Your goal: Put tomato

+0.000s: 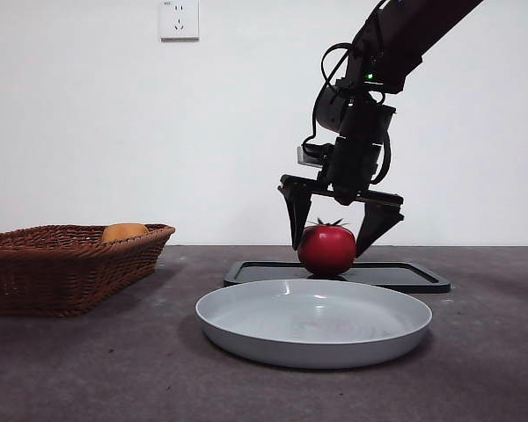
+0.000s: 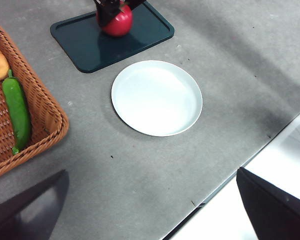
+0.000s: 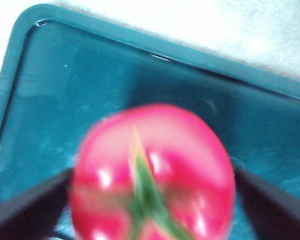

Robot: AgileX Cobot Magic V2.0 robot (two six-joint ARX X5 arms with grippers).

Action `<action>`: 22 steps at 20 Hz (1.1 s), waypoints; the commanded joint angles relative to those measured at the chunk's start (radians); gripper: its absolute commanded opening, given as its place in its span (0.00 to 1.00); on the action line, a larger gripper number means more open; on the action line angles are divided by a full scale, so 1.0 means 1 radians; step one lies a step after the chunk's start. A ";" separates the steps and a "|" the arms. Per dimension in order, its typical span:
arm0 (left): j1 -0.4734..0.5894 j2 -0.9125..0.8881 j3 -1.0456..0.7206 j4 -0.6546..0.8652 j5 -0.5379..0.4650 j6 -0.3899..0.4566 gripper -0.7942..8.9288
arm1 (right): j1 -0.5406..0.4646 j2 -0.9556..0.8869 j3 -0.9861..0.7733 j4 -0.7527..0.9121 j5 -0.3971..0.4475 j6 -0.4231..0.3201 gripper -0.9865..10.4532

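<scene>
While the front view shows your right claw (image 1: 341,230) open astride the tomato (image 1: 326,249), which sits on the dark tray (image 1: 405,275) behind the white plate (image 1: 312,321), neither jaw looks to be touching it yet. From the left wrist, your left claw (image 2: 150,210) waits spread open over the counter (image 2: 140,175); from the right wrist the tomato sits centred between the open jaws.

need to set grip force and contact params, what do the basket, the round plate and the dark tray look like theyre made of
Basket: woven wicker or rattan, matte brown; the weave strands show.
Round plate: smooth light grey, soft sheen; likely plastic or melamine, possibly glazed ceramic.
Dark tray: dark teal, smooth, slightly glossy, rounded moulded corners; probably plastic.
</scene>
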 commanded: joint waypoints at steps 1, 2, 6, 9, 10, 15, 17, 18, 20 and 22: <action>-0.010 0.007 0.006 0.006 -0.007 0.016 0.76 | 0.005 0.031 0.065 -0.006 0.010 -0.010 0.61; -0.010 0.006 0.006 0.006 -0.007 0.016 0.76 | 0.005 0.029 0.122 -0.050 0.010 -0.008 0.61; -0.010 0.007 0.006 0.007 -0.007 0.016 0.76 | 0.011 0.029 0.450 -0.293 0.014 -0.011 0.61; -0.010 0.007 0.006 0.007 -0.007 0.021 0.76 | 0.011 0.029 0.679 -0.500 0.089 -0.008 0.61; -0.010 0.007 0.006 0.008 -0.007 0.025 0.76 | 0.013 0.018 0.693 -0.504 0.103 -0.009 0.61; -0.010 0.006 0.006 0.006 -0.007 0.027 0.76 | 0.055 -0.080 0.648 -0.517 0.093 -0.008 0.61; -0.010 0.006 0.006 0.005 -0.007 0.028 0.76 | 0.085 -0.149 0.562 -0.517 0.122 -0.022 0.61; -0.010 0.007 0.006 0.005 -0.007 0.028 0.76 | 0.097 -0.190 0.500 -0.517 0.156 -0.041 0.61; -0.010 0.007 0.006 0.006 -0.007 0.028 0.76 | 0.106 -0.302 0.331 -0.517 0.190 -0.054 0.61; -0.010 0.007 0.006 0.006 -0.007 0.028 0.76 | 0.106 -0.434 0.138 -0.516 0.201 -0.055 0.61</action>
